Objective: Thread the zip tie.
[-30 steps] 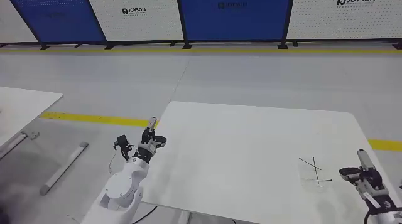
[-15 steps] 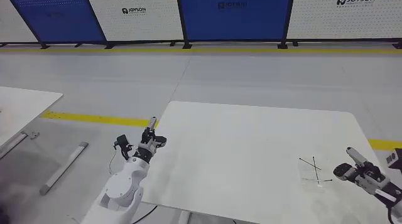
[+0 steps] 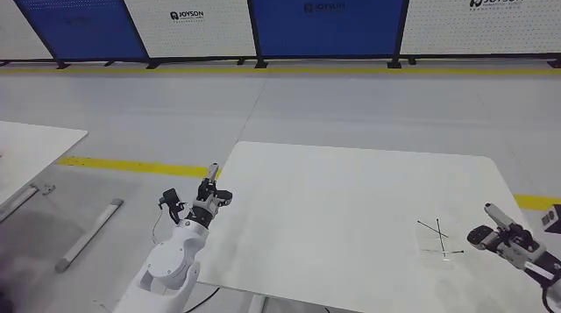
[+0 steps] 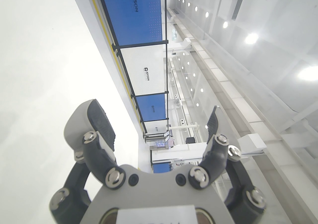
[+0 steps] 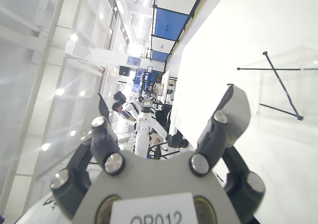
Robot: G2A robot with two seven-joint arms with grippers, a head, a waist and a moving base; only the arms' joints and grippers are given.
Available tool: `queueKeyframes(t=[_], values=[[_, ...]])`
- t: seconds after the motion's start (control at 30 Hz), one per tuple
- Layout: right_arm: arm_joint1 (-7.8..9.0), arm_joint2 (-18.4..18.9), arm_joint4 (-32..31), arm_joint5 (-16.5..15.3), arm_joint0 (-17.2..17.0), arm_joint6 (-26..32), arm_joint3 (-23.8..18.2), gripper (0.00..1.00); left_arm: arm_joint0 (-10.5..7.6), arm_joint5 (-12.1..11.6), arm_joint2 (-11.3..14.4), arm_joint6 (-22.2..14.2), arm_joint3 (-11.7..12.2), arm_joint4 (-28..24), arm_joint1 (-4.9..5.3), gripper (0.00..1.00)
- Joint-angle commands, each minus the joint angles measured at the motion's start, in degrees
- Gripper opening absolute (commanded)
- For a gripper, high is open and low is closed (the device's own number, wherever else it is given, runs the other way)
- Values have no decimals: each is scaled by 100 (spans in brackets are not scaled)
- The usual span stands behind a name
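Top view: right gripper (image 3: 486, 218), left gripper (image 3: 211, 178) both splayed; right nudged near zip ties (image 3: 433, 230).

three thin black plastic zip ties (image 5: 281, 83) lie flat and straight, none looped, on a clear plastic tray (image 5: 305, 91) near the right edge of the white table (image 3: 351, 199). two cross in an x. the third lies just beside them, one end close to a tie's head.

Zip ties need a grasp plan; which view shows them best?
Right wrist view: the black zip ties lie crossed, heads distinct. Top view makes them thin lines; left wrist view faces the wall panels and ceiling.
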Motion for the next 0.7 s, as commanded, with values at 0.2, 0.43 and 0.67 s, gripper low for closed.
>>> queueKeyframes(t=[0.2, 0.43, 0.67], values=[[244, -20, -856, 156, 779, 1889, 453, 100, 0, 0, 0, 0, 0, 0, 0, 100], [279, -255, -1072, 291, 1095, 1967, 764, 100, 0, 0, 0, 0, 0, 0, 0, 100], [279, -255, -1072, 291, 1095, 1967, 764, 100, 0, 0, 0, 0, 0, 0, 0, 100]])
